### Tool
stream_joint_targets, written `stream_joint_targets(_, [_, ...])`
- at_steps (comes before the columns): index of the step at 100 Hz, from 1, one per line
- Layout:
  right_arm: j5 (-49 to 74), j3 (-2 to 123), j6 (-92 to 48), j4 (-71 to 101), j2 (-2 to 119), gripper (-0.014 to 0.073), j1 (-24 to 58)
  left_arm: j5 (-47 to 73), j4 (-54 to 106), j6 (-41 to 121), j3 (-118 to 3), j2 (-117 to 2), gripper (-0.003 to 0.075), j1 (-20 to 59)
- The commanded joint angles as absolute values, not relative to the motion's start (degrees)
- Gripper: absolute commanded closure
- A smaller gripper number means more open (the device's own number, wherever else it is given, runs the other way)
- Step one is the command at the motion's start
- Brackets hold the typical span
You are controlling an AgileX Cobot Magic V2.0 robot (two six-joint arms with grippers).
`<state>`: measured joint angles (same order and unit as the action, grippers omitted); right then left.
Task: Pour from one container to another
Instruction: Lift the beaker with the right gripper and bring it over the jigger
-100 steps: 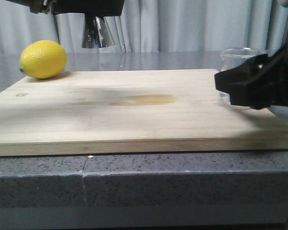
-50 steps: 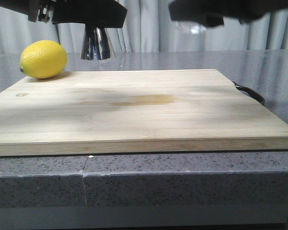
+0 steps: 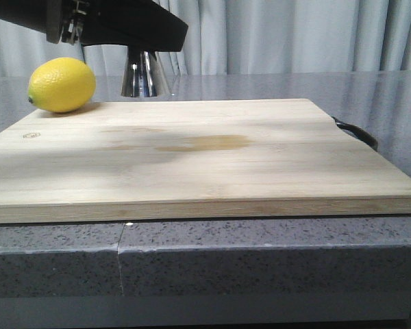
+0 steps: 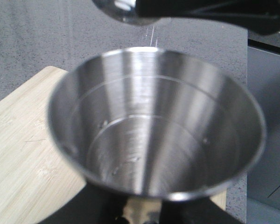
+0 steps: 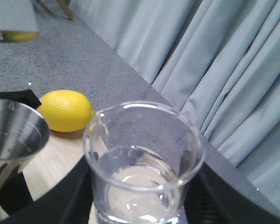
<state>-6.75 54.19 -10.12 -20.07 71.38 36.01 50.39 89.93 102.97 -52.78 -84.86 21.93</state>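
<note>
My left gripper (image 3: 123, 27) is shut on the steel jigger (image 3: 145, 74) and holds it above the back left of the wooden board (image 3: 212, 151). In the left wrist view the jigger's open cup (image 4: 156, 126) fills the frame, with a few drops on its inner wall. Just above its far rim hangs the glass beaker (image 4: 128, 11) in the dark right gripper, with faint thin streaks below it. In the right wrist view my right gripper (image 5: 144, 191) is shut on the beaker (image 5: 144, 158), which holds clear liquid. Its lip points toward the jigger (image 5: 14, 128).
A lemon (image 3: 61, 84) lies at the board's back left corner, close to the jigger, and also shows as the lemon (image 5: 65, 110) in the right wrist view. The board has a black handle (image 3: 356, 132) on its right end. Grey counter and curtains lie behind.
My right gripper lifted the beaker from the board's right edge, up and left out of the front view. The left gripper and jigger moved slightly down.
</note>
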Motion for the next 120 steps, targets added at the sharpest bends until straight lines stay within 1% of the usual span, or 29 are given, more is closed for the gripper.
stream_joint_targets(1, [-9.65, 57.67, -10.26, -23.22, 69.48, 0.0528, 37.02, 53.58, 93.42, 102.57, -54.23, -83.34, 0.074, 22.43])
stream_joint_targets(41, [-6.97, 59.66, -10.26, -35.28, 69.48, 0.0528, 40.61, 57.08, 91.79, 102.57, -54.23, -83.34, 0.074, 22.43])
stream_joint_targets(75, [-4.55, 59.66, -10.26, -41.62, 69.48, 0.0528, 40.83, 59.36, 90.57, 102.57, -54.23, -83.34, 0.0739, 22.43])
stream_joint_targets(98, [-4.82, 59.66, -10.26, -46.58, 69.48, 0.0528, 40.83, 59.45, 90.36, 102.57, -54.23, -83.34, 0.074, 22.43])
stream_joint_targets(120, [-5.65, 59.66, -10.26, -47.81, 69.48, 0.0528, 40.83, 59.45, 90.36, 102.57, -54.23, -83.34, 0.074, 22.43])
